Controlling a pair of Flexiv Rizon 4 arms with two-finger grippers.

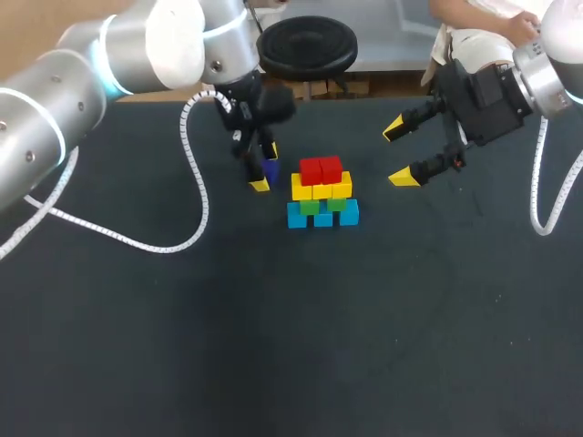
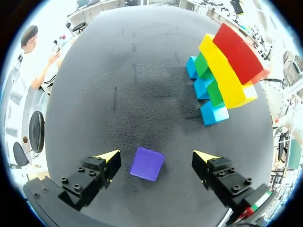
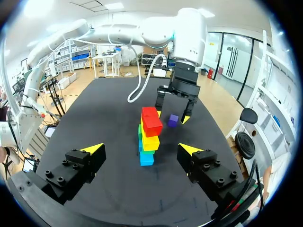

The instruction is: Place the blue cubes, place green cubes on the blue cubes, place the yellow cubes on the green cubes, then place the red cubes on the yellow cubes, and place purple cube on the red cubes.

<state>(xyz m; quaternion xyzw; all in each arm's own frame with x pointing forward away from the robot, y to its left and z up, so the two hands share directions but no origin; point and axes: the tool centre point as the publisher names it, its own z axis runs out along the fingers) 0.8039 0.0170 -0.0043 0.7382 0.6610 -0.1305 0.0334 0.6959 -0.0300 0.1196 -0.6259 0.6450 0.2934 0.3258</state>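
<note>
Straddling purple cube (image 2: pixel 147 163) on table: left gripper (image 2: pixel 156 157), fingers wide, not touching it. Cube lies near stack (image 1: pixel 322 193), on its left. Blue, green, yellow, red tiers built. Step in hand: purple pick. Next, likely: close, lift, centre on red cubes (image 1: pixel 321 169). Right gripper (image 1: pixel 398 153) wide, empty, right of stack.

No legible text, number, label or sign is recorded in any of the three views. The faces of the stacked cubes (image 1: pixel 322 193) are seen plain. Nothing readable is made out on the purple cube (image 2: pixel 147 163) or on the dark bench (image 1: pixel 273 346).
</note>
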